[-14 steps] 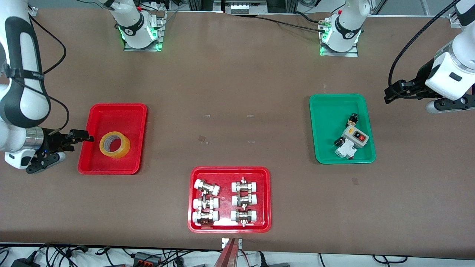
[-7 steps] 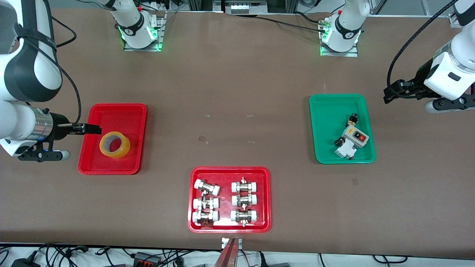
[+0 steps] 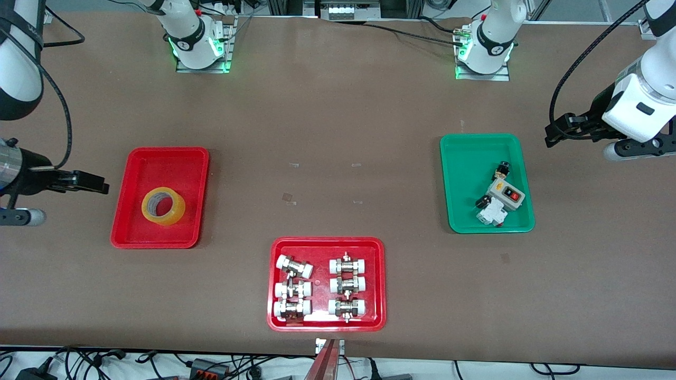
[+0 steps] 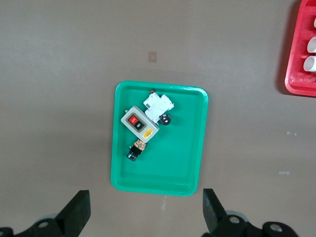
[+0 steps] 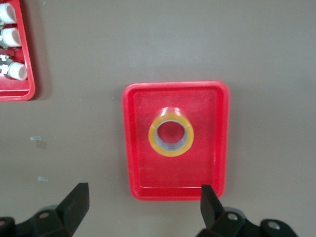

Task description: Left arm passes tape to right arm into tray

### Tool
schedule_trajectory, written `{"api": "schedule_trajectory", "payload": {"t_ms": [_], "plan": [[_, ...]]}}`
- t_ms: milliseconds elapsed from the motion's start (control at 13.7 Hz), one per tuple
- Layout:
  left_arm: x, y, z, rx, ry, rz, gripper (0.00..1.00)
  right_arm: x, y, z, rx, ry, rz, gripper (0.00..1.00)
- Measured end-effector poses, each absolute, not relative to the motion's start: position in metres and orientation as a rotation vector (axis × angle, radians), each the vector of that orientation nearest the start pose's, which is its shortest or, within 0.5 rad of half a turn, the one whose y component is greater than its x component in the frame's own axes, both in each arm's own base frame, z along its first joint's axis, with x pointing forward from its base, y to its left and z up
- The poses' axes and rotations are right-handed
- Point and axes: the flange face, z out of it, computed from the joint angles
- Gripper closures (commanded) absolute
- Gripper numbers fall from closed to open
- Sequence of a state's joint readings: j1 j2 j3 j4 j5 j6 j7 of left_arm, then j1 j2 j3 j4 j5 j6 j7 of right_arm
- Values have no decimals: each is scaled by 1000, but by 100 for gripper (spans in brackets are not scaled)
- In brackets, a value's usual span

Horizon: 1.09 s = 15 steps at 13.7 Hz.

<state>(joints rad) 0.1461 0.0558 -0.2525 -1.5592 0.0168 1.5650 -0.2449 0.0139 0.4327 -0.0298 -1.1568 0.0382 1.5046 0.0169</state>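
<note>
The yellow tape roll [image 3: 163,206] lies flat in the narrow red tray [image 3: 163,163] toward the right arm's end of the table. My right gripper [image 3: 100,186] is open and empty, up over the bare table just beside that tray. The right wrist view looks down on the tape [image 5: 171,137] in the tray [image 5: 136,163], with my right gripper [image 5: 143,210] clear of both. My left gripper [image 3: 553,134] is open and empty, held up over the table beside the green tray at the left arm's end, and it also shows in the left wrist view [image 4: 146,212].
A green tray [image 3: 465,158] holds a grey switch box [image 3: 506,192] and small electrical parts; it also shows in the left wrist view [image 4: 190,163]. A wider red tray [image 3: 327,241] with several white-capped pipe fittings sits nearer the front camera.
My right gripper has pulled back from the narrow red tray's edge toward the right arm's end of the table. The tape stays in the tray. The left arm has hardly moved.
</note>
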Motion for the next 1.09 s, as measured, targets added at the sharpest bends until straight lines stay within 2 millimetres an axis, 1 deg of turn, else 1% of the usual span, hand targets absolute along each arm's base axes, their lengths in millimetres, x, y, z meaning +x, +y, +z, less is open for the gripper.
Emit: {"api": "schedule_trajectory", "payload": {"t_ms": [146, 291, 364, 510, 729, 874, 1093], "plan": [[567, -55, 599, -3122, -216, 74, 0, 674, -4, 551, -3132, 42, 94, 0], [567, -54, 599, -3122, -219, 73, 0, 677, -5, 561, -3150, 35, -23, 0], [567, -53, 599, -3122, -221, 74, 0, 676, -5, 566, -3151, 25, -80, 0], [567, -52, 599, -3122, -223, 73, 0, 664, -6, 572, -3149, -1, -140, 0], [567, -52, 599, -3122, -224, 73, 0, 643, -7, 585, -3153, -10, -147, 0], [567, -52, 599, -3122, -225, 73, 0, 633, -8, 584, -3154, -11, -129, 0], [567, -51, 599, -3122, -224, 73, 0, 612, -9, 565, -3155, -15, -123, 0]]}}
